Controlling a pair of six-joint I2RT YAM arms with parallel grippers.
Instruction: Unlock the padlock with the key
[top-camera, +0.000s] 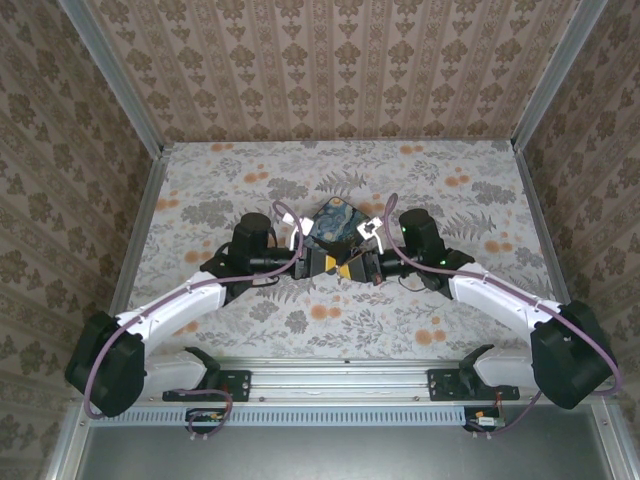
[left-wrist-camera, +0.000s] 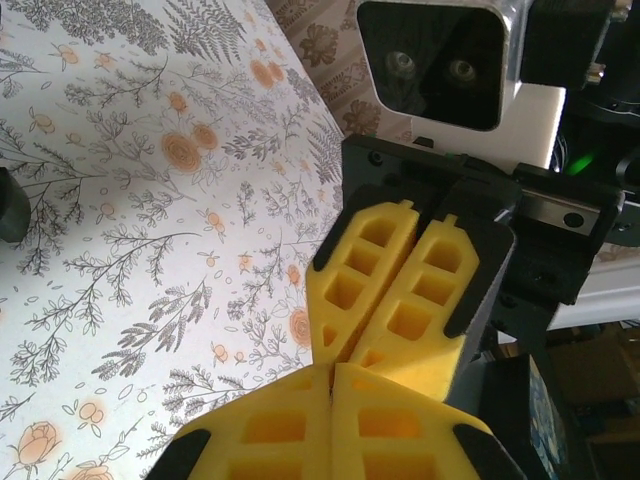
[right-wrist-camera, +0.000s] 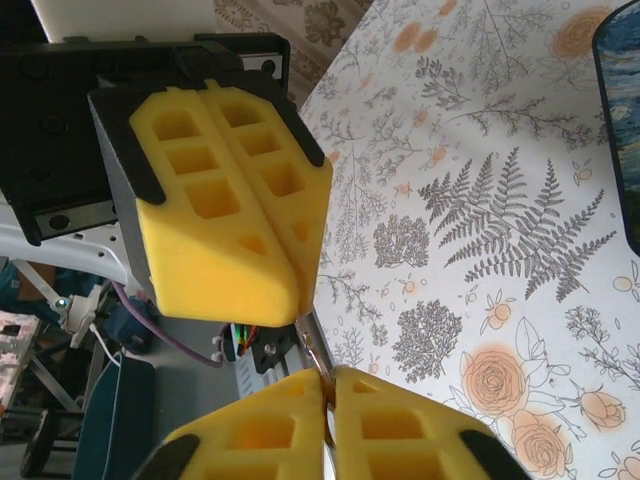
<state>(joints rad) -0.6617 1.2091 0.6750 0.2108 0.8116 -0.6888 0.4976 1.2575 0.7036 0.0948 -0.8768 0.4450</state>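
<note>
- Right wrist view, nearest first: the right gripper (right-wrist-camera: 328, 385) has chunky yellow foam fingers with square hollows moulded in and black backing. They are slightly open, with a thin strip of bright metal between them, which looks to be the key (right-wrist-camera: 316, 350).
- That key sticks up out of the seam towards the left gripper (right-wrist-camera: 298, 298), just beyond.
- Its fingers are the same waffled yellow foam, wedge-shaped and pressed tight together. I cannot tell whether they nip the key's far end.
- Beneath both grippers lies a smooth pale tablecloth (right-wrist-camera: 480, 230) printed with grey ferns and orange roses.
- Farther on sits a flat dark blue panel (right-wrist-camera: 622, 130) with a painted swirl. Whether it is a tray or a mat is unclear.
- From the top external view, brown damask wallpaper (top-camera: 330, 70) backs the table.
</note>
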